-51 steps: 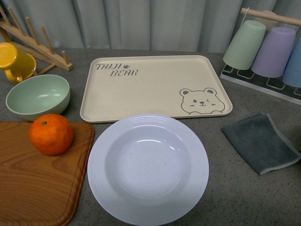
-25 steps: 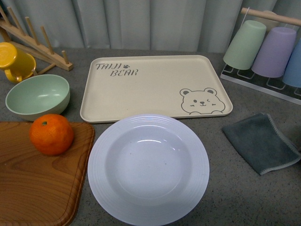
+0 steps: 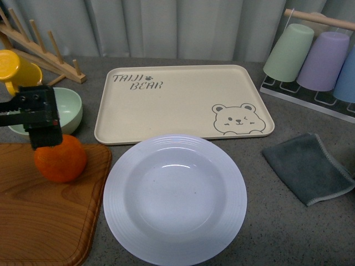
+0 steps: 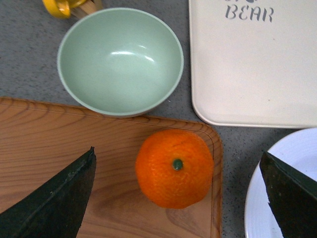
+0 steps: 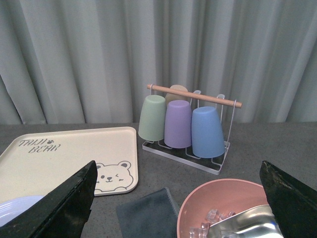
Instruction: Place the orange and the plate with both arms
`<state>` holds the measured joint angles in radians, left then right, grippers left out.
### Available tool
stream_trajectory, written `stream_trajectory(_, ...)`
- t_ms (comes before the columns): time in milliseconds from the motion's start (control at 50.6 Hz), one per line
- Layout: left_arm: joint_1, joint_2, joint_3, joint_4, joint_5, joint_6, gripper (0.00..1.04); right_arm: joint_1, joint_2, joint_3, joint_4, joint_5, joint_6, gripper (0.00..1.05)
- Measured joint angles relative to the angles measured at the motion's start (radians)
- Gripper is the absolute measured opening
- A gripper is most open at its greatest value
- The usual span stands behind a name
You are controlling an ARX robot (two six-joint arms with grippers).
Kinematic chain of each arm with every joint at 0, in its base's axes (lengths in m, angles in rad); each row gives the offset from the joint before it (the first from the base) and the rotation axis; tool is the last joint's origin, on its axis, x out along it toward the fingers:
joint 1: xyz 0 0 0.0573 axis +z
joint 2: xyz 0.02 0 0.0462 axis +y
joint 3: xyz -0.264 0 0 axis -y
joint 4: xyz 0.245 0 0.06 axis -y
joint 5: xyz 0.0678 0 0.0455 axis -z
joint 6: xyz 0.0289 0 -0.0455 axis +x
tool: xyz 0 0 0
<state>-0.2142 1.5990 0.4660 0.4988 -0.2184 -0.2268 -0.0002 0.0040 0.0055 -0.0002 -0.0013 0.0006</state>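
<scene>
Nothing is placed yet. The orange [image 4: 174, 168] sits on the wooden board [image 4: 49, 148], near the board's rounded corner that faces the plate [image 3: 175, 252]. The plate lies bare on the grey surface [image 3: 288, 233], close against the near edge of the beige tray [image 3: 183, 83]; whether they touch cannot be told.

The left hand [image 4: 177, 152] hangs over the orange with its 2 fingers [image 4: 54, 198] spread wide to either side and clear of the fruit, so the grasp is not yet made. The right hand [image 5: 178, 166] is also spread and holds nothing; it does not show in the front view and is not at the plate.

Both the lifts and the setting down seem to remain.

Room around the orange is tight on 2 sides: the green bowl [image 4: 120, 59] stands just beyond the board's edge and the plate's rim lies just beside the board. The tray is bare, offering the widest free ground. To the right, the grey cloth [image 3: 308, 166] lies well apart from the plate, with open surface between them for reaching the rim.
</scene>
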Motion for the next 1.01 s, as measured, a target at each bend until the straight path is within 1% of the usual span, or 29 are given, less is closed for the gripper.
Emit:
stream_trajectory(237,-0.001,0.116,0.032,0.026,-0.005,0.006,0.98,0.0,0.0,0.0,0.0,0.0,0.0,0.96)
stream_trajectory(395,0.017,0.165,0.043,0.017,0.003,0.005,0.98,0.0,0.0,0.0,0.0,0.0,0.0,0.96)
stream_trajectory(593,0.016,0.196,0.062,-0.007,0.079,-0.022,0.98,0.0,0.0,0.0,0.0,0.0,0.0,0.96)
stream_trajectory(751,0.018,0.229,0.088,-0.021,0.11,-0.042,0.98,0.0,0.0,0.0,0.0,0.0,0.0,0.96)
stream_trajectory(1008,0.026,0.292,0.113,-0.028,0.132,-0.04,0.98,0.0,0.0,0.0,0.0,0.0,0.0,0.96)
